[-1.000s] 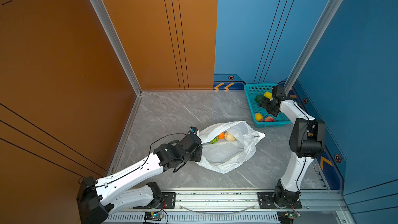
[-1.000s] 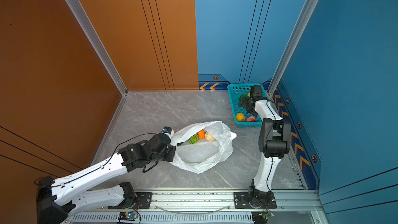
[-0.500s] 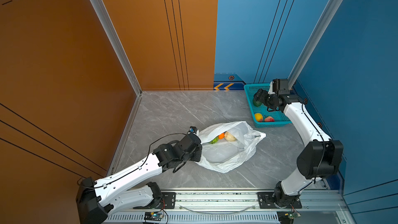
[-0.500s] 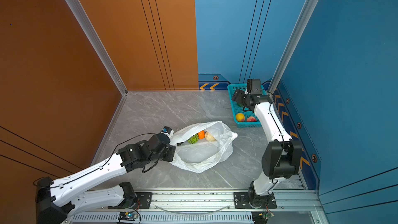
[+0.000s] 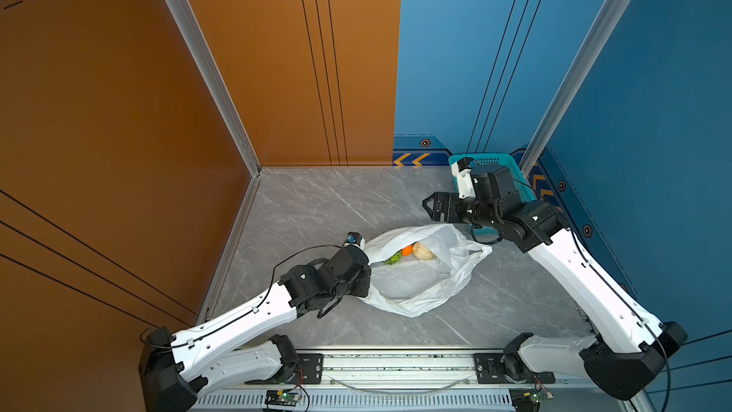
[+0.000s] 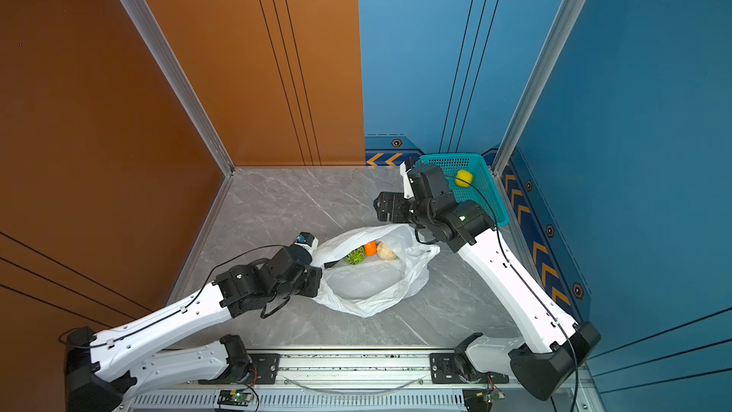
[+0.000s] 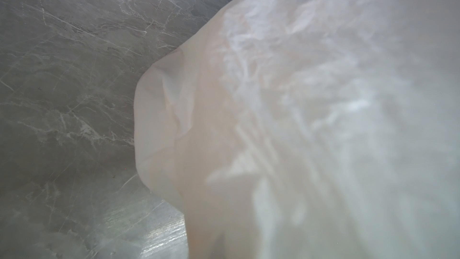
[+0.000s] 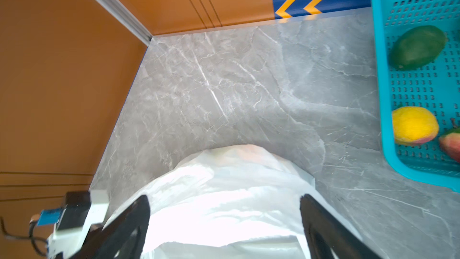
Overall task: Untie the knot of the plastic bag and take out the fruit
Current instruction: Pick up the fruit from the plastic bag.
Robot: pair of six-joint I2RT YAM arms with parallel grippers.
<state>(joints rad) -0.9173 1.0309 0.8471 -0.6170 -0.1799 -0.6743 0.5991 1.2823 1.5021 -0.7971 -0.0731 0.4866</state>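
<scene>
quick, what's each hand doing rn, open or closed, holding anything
left hand: closed on the rim of the bag
right hand: open, holding nothing

Thin, crinkly white plastic bag (image 5: 412, 285), mouth open, near teal perforated basket (image 6: 455, 162); green, orange and cream fruit (image 5: 406, 250) inside.

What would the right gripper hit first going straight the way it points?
Probably the plastic bag: the wrist view shows it straight ahead of the open right gripper. Height unclear; it may skim over.
</scene>
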